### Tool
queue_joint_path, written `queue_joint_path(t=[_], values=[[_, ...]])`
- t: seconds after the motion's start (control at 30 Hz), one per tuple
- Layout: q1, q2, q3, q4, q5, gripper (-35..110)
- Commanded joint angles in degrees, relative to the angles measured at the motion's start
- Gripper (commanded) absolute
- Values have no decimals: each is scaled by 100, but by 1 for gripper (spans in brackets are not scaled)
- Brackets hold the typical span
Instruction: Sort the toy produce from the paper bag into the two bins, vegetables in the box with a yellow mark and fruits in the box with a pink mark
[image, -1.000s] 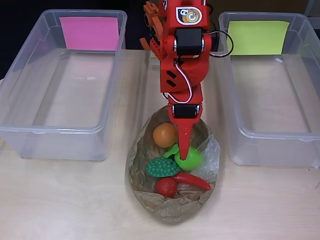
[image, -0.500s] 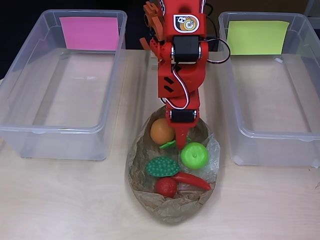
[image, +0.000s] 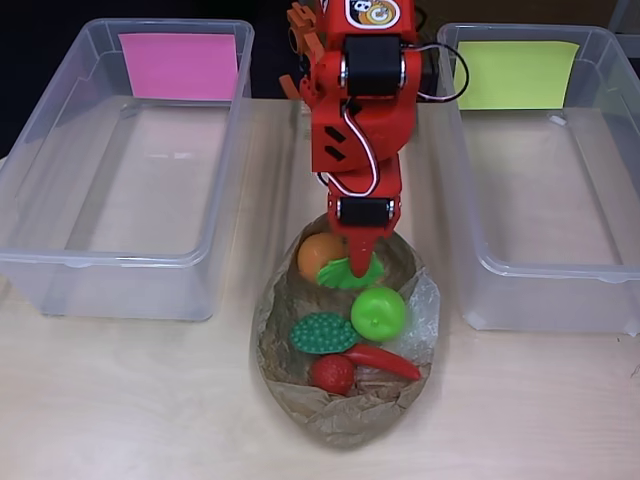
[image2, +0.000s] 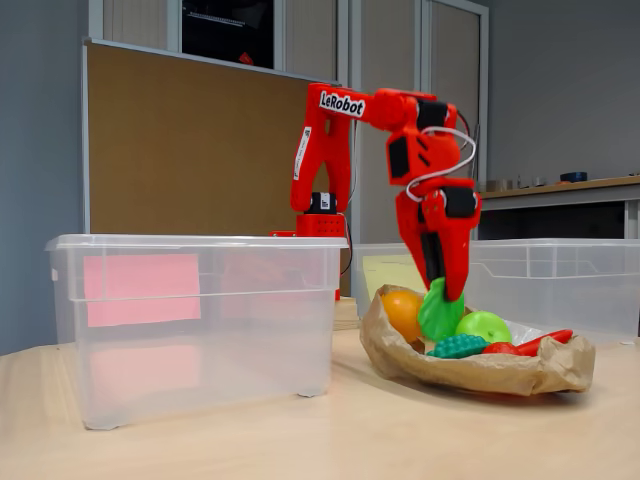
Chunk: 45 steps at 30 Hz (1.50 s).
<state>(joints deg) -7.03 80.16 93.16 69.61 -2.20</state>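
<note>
Centrally, the red plastic gripper (image: 358, 262) points down over the crumpled brown paper bag (image: 345, 415), its jaws clamped on a ridged green leaf-shaped toy (image2: 440, 312) lifted just above the bag's contents. Inside the bag lie a round orange (image: 320, 256), a glossy green apple (image: 379, 313), a bumpy dark-green vegetable (image: 323, 333), a tapered red chili (image: 385, 360) and a red strawberry (image: 332, 374). Clear plastic bins flank it: pink-marked bin (image: 60, 190) upper left, yellow-marked bin (image: 600, 200) upper right.

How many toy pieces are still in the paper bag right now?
5 lying in the bag: orange at the back, green apple, bumpy green piece, red chili, red ball. A sixth, a green leafy piece, hangs from the pincer. More may hide underneath.
</note>
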Motion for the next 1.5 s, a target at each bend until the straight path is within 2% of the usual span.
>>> queue_joint_path(t=[0.0,0.27,0.5,0.7,0.87,1.03,1.2,1.3,1.4,1.47], values=[[-237,290,-1063,1020,97,0],[-677,475,-2338,2689,1134,0],[-1512,1872,-1696,3313,2848,0],[-2742,2944,-984,3551,5027,0],[-4184,3287,-545,3498,7462,0],[-5854,3270,176,2821,10020,0],[-7110,3155,1802,694,11786,0],[-7471,2698,2276,-255,12322,0],[-7664,2259,2355,-545,12586,0],[-7778,2145,2452,-668,12709,5]])
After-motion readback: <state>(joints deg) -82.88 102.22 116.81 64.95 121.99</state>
